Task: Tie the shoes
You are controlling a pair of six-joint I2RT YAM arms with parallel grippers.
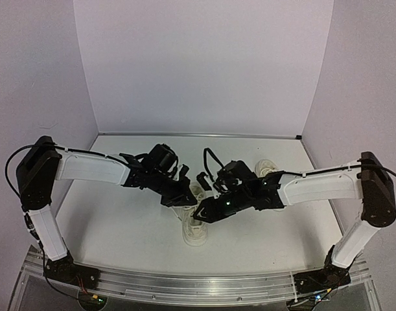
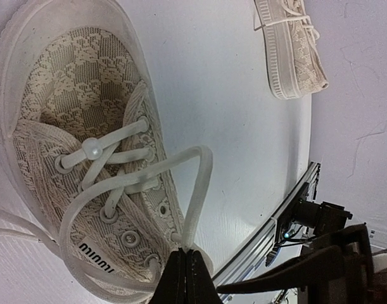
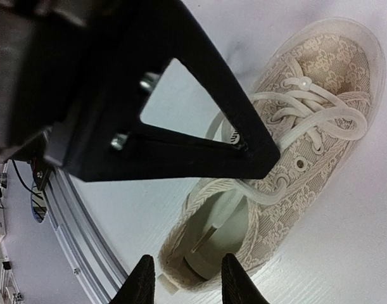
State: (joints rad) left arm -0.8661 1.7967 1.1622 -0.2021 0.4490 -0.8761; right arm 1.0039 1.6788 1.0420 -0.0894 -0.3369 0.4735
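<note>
Shoes logged as shoe 1 [image 1: 194, 230] and shoe 2 [image 1: 266, 169], both on the table [image 1: 120, 220].

Top view: shoe 1 lies at 6 o'clock from the table's middle, right where my 2 arms meet. Shoe 2 sits at 2 o'clock from shoe 1, well apart from it and partly hidden behind my right arm.

Left wrist view: my left gripper [image 2: 185, 271] is pressed fully together and pinches the low end of a loop of lace [image 2: 199, 183]. From my fingertips the loop rises toward 12 o'clock, bends over toward 9 o'clock and runs back across the upper of shoe 1. Shoe 1 fills the left half of this view, toe at 11 o'clock, opening toward 6 o'clock. A small white bead [image 2: 90, 149] sits on the lacing. Shoe 2 shows at 1 o'clock, cut by the top edge. The rail [image 2: 288, 215] is at 4 o'clock.

Right wrist view: my right gripper [image 3: 188, 282] stands partly apart, with a clear gap between the fingers [image 3: 142, 285] and nothing gripped. The heel of shoe 1 lies just beyond that gap, toe pointing to 1 o'clock. My left gripper reaches in from 9 o'clock, its tip over the lacing with the lace at it.
</note>
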